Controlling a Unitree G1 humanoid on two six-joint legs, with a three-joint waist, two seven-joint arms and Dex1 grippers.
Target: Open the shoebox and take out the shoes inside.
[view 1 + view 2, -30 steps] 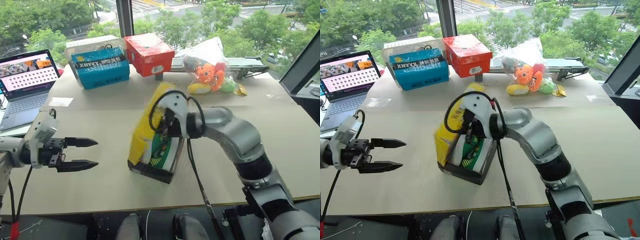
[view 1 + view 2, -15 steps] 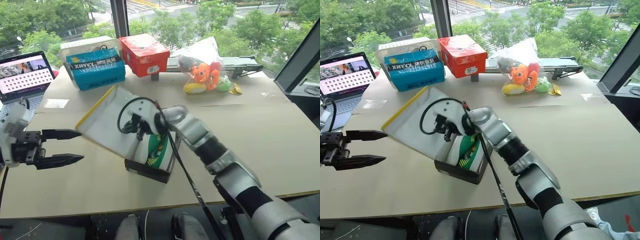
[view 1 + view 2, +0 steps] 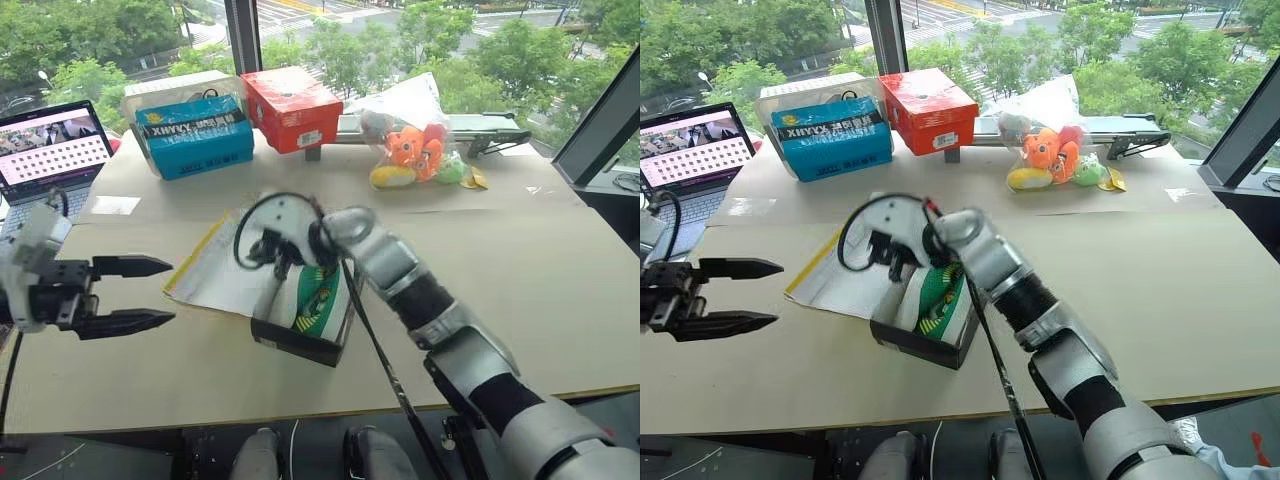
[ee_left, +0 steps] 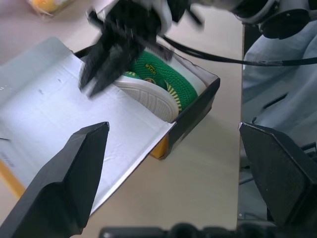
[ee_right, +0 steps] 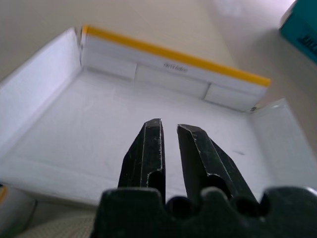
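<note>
The shoebox (image 3: 296, 339) stands open in the middle of the table. Its yellow-edged lid (image 3: 222, 275) lies flat to the left with the white inside up. Green and white shoes (image 3: 320, 298) lie in the black base, and the left wrist view also catches the shoes (image 4: 166, 88). My right gripper (image 3: 264, 250) hovers over the hinge side of the lid. Its fingers (image 5: 148, 148) are shut, a hair apart, with nothing between them. My left gripper (image 3: 170, 292) hangs open left of the lid, pointing at it without touching it.
A blue box (image 3: 195, 135) and a red box (image 3: 295, 107) stand at the table's far edge. A clear bag with an orange plush toy (image 3: 412, 148) lies to their right. An open laptop (image 3: 50, 155) sits at the far left, with a paper slip (image 3: 113, 205) near it.
The lid swung from upright over to the left and now lies flat on the table. My right gripper followed it leftward. My left gripper stayed open and rose a little.
</note>
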